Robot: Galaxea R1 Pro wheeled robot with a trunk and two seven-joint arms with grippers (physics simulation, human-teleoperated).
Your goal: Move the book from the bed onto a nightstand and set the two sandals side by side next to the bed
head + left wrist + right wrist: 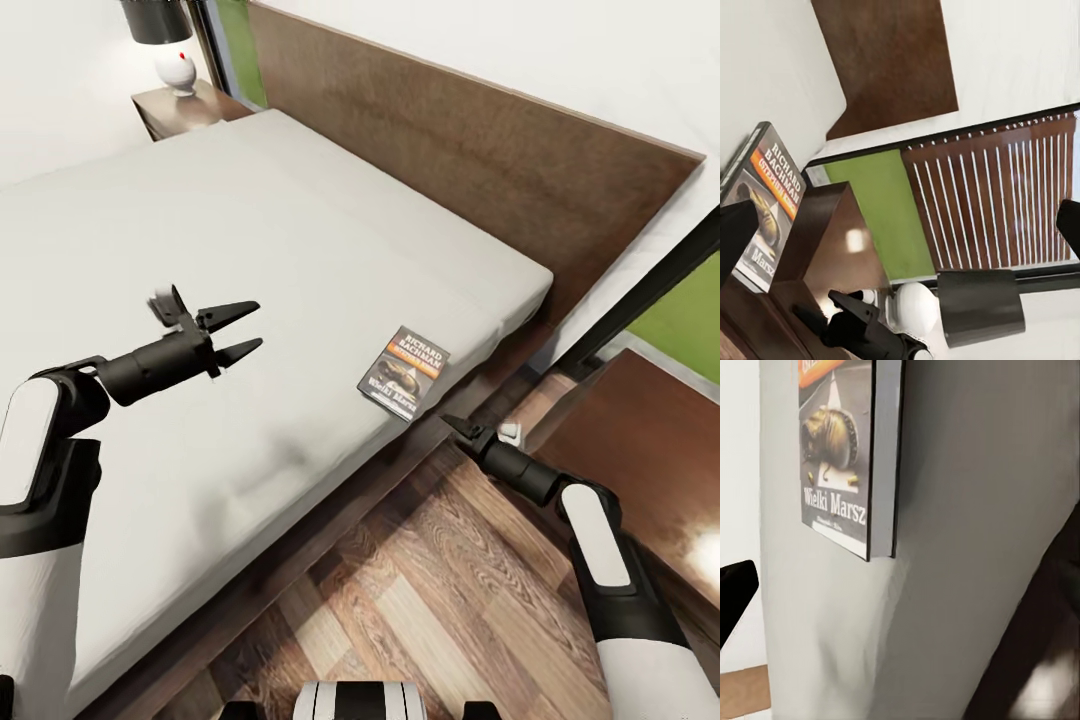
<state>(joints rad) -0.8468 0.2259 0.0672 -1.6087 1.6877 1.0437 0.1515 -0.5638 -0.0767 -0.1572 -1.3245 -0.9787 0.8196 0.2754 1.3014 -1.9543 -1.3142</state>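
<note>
**Book flat on bed corner, both hands free**

The book lies flat, cover up, on the bed near the mattress corner closest to the right arm, just inside the edge. Its long axis runs roughly from the headboard toward the foot; the title end "RICHARD BACHMAN" points at the headboard, the "Wielki Marsz" end at the robot's side. Right wrist view shows the cover close up, lying on grey mattress.

Left hand hovers over the mattress, well left of the book, fingers spread apart, holding nothing. Right hand sits low by the bed frame, just below the book's near corner; the tip is small and dark, so whether it is spread or closed cannot be told.

One nightstand with a lamp stands at the far bed side; another nightstand is near the right arm. Wood floor below.
</note>
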